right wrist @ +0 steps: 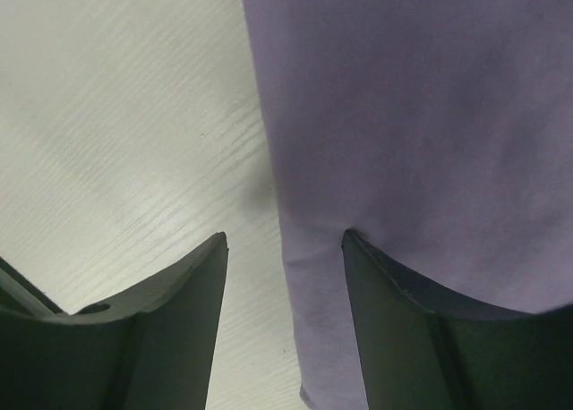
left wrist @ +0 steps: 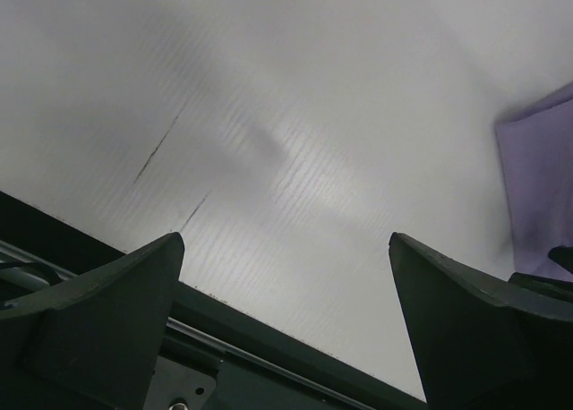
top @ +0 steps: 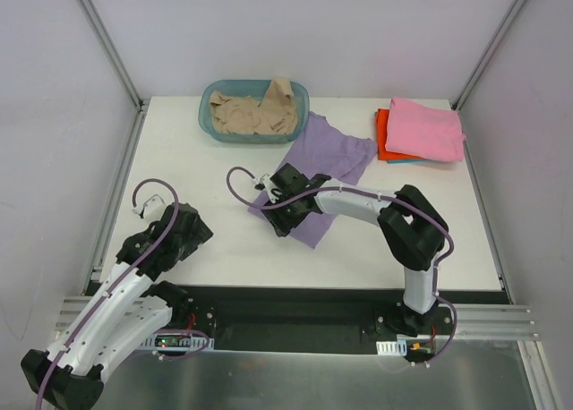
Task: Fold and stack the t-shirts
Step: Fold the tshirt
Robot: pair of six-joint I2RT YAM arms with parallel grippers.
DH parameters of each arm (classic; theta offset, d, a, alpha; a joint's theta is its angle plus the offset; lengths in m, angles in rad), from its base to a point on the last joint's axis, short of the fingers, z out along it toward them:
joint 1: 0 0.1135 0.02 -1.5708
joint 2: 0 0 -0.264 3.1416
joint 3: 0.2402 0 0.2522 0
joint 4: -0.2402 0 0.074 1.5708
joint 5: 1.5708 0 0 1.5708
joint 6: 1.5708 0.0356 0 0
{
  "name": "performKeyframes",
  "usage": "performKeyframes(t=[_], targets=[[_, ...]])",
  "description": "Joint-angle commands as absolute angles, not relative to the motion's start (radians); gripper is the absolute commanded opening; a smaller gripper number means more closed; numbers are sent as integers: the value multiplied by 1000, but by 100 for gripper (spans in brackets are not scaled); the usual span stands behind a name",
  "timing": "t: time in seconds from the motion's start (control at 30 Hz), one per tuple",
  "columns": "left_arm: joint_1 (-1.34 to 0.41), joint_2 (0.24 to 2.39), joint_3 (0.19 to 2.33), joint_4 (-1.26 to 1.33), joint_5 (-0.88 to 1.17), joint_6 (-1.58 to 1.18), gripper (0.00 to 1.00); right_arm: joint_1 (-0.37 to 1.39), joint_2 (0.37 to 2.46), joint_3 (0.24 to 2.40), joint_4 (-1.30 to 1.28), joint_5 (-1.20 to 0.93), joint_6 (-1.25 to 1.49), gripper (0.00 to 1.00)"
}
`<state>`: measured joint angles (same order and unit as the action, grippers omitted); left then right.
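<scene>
Top external view: the left arm sits low at the near left of the bench. Its wrist view shows the left gripper with jaws spread wide over bare surface, holding nothing. Further in, the right gripper is at the near end of the lavender-purple t-shirt, which lies mid-bench. Its jaws are spread, one finger over cloth and the other over bare bench. The shirt's far corner lies just beside the teal basket, which holds the crumpled beige t-shirt. At the far right, a folded pink t-shirt lies on the orange-red t-shirt.
</scene>
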<state>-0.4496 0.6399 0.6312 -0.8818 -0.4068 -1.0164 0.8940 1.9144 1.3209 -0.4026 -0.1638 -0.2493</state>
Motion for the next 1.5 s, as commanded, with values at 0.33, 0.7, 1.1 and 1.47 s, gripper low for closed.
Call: performKeyframes(t=[0.33,0.7,1.1,1.47], targets=[[-436,640,624,-910,-531,-1074,99,1035,1982,1296,-379,-29,-117,24],[-407,666,657,-893,-621,-1094,99,1285,1852,1241,-273,-87,49,1],[-373,663,690,-842,-552,-1016,99,1220,1638,1267,-261,-385,120,1],[-373,735,741,-815,-523,-982,99,936,1503,1262,-411,-331,8,1]])
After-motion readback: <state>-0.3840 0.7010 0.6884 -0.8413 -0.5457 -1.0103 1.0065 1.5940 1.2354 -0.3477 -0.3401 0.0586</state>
